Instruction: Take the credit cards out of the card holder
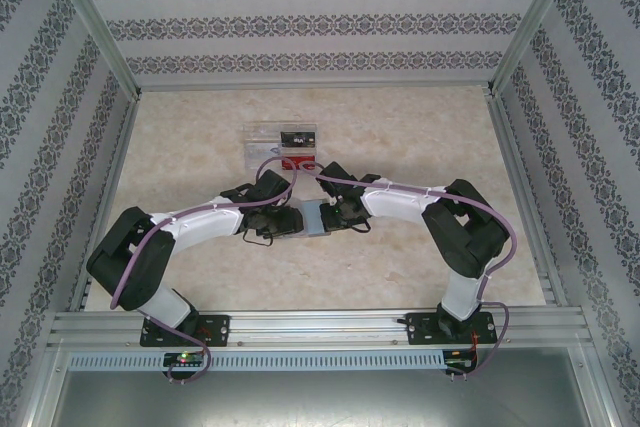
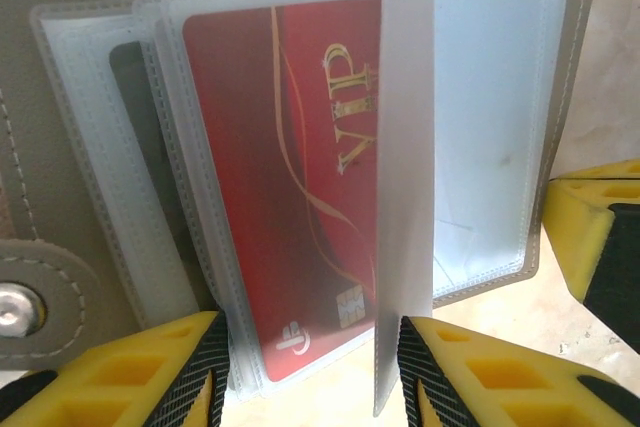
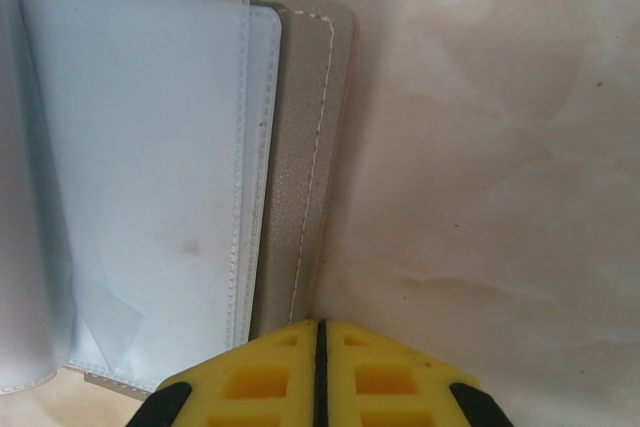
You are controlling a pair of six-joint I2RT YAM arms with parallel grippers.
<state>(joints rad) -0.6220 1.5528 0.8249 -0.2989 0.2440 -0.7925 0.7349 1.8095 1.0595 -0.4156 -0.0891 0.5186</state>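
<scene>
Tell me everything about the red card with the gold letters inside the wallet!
The red card looks like shiny plastic, with gold VIP letters, gold swirly lines, a small gold chip and a white logo near one end. It lies flat, tucked in a see-through sleeve of the open card holder. A cloudy sleeve page stands on edge across it, hiding one side. The left gripper has its yellow fingers apart, either side of the chip end.
</scene>
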